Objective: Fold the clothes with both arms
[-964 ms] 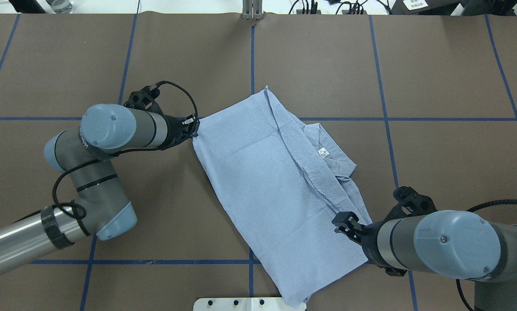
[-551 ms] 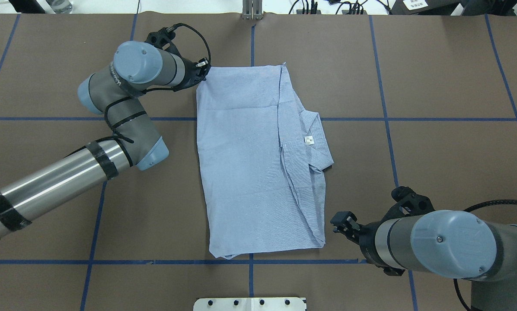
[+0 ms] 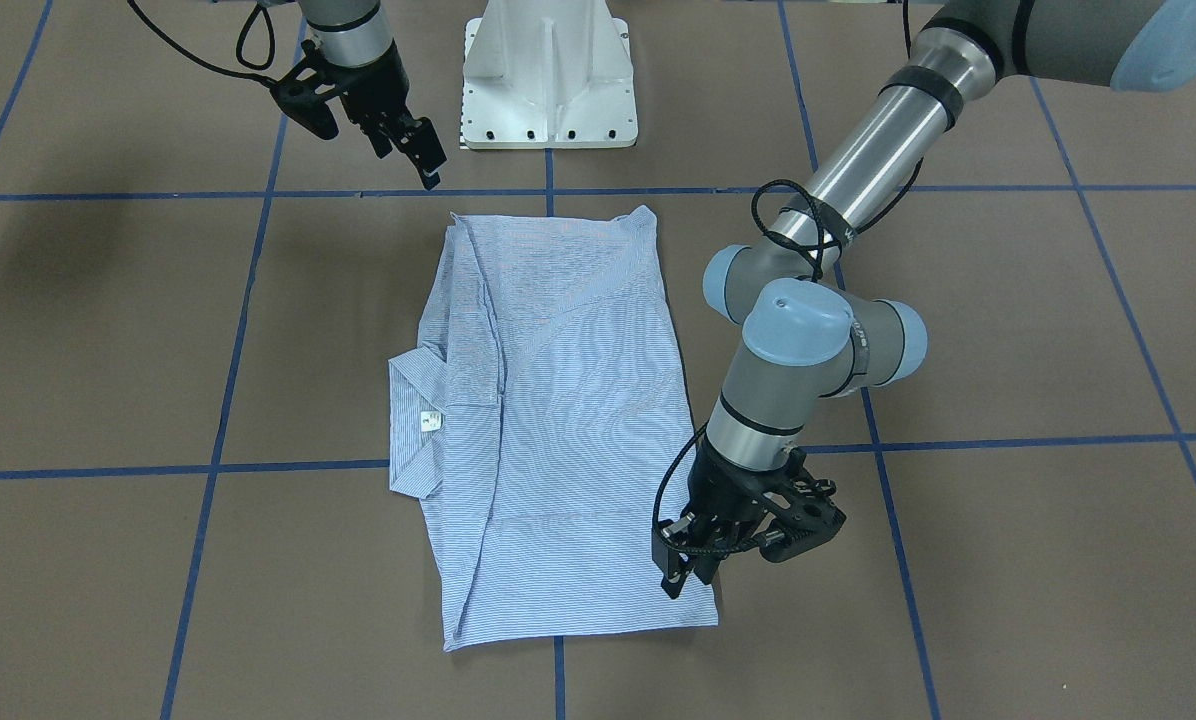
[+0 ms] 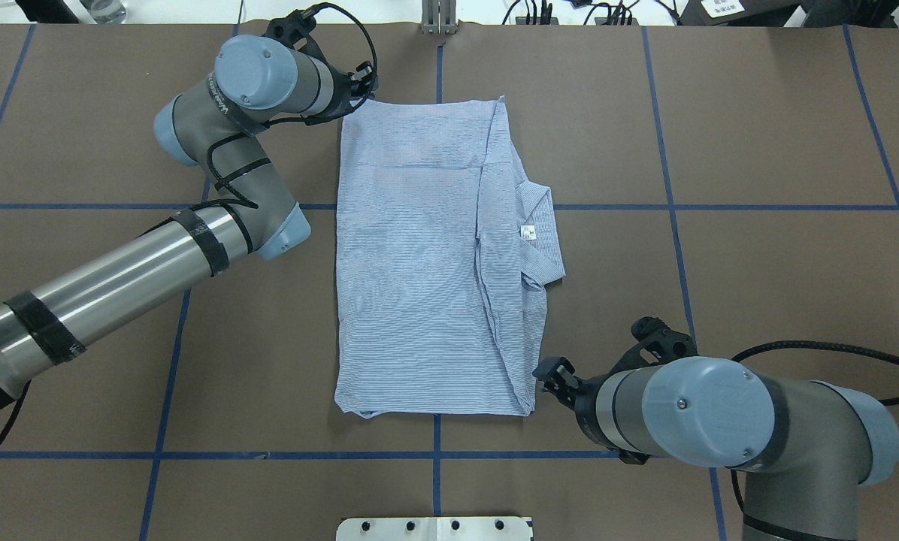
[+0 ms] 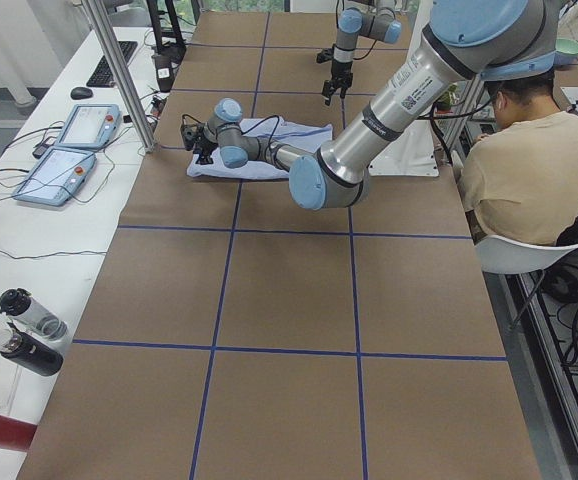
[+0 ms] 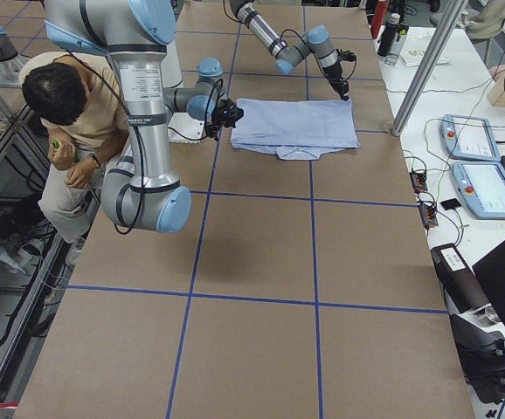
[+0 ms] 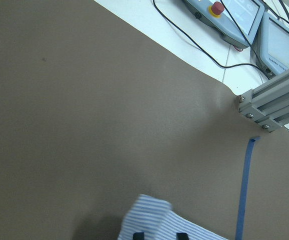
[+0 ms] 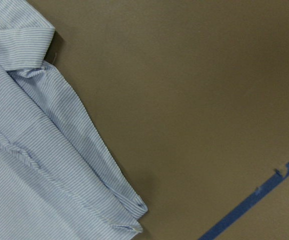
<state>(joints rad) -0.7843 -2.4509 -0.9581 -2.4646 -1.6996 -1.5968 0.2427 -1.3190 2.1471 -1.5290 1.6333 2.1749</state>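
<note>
1 striped blue shirt [image 4: 419, 263] is lying folded, collar [image 4: 541, 225] rightward. 2 grippers: left gripper [image 3: 683, 578] is sitting slightly parted at its far-left corner; right gripper [image 4: 550, 372] is hanging open, empty.

Overhead exterior: fixed behind the robot, looking forward and down over the whole brown tabletop [image 4: 780, 113] from mid-distance.

Exterior front-facing: set across from it, aimed steeply down and back toward the white pedestal base [image 3: 548, 70], mirroring left and right.

Shared by both: the striped shirt [image 4: 412, 263] and the blue tape grid [image 4: 795, 207].

Exterior left and exterior right: placed high and far at opposite ends, looking along the tabletop toward each other, both taking in the seated person [image 5: 529, 170] and the consoles [image 6: 488, 188] on the side bench.

Left wrist-mounted: very near, skimming low past one shirt corner toward an aluminium post [image 7: 274, 102].

Right wrist-mounted: close above the collar [image 8: 22, 42] and a hem corner.
</note>
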